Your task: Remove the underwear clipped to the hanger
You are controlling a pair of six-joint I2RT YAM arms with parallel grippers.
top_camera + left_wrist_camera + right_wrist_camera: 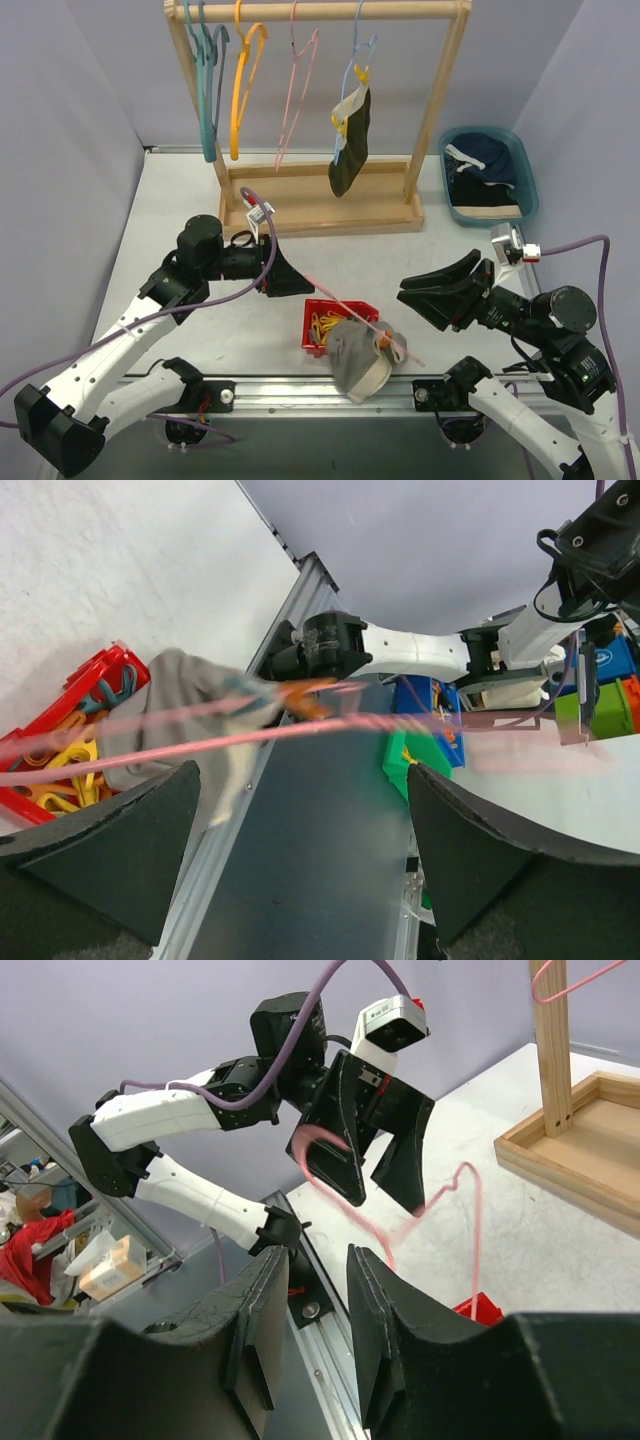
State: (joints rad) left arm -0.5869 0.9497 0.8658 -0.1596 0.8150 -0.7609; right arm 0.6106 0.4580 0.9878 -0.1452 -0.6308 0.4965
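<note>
White table under purple-grey walls, wooden rack at the far side. Dark olive brief hangs on the rack from a blue hanger, held by yellow clips. Navy brief sits in the blue bin at far right.

Working item is the grey-beige brief. It lies bunched at the near table edge between the two arm bases, touching the right side of the red tray. It is clipped by an orange clip to a pink hanger that is up off the table.

Key relation: the hanger's long axis runs diagonally, from far-left beside the left hand to near-right past the brief. The clip sits near the right end of that line.

- Left hand: fingers spread wide, gripping nothing. In its wrist view the pink wire crosses the gap between them.
- Right hand: jaws parted only a little, nothing between them. It points toward the middle, just beyond and right of the clip.

Judgement: the right hand is nearer the clip and the brief, so it needs a short move toward the near edge and slightly left. The left hand is better placed to close on the hanger wire and steady it.
</note>
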